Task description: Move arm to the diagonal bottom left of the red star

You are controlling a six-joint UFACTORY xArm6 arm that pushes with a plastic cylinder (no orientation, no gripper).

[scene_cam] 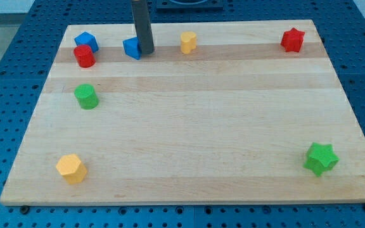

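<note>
Red blocks: two.

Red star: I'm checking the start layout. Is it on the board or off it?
On the board: the red star sits on the wooden board near its top right corner, inside the edge.

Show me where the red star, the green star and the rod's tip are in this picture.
red star (pixel 292 40), camera view, middle of its top face.
green star (pixel 320 158), camera view, centre of the block.
my tip (pixel 146 51), camera view, very end of the rod, beside the blue block (pixel 132 47).
</note>
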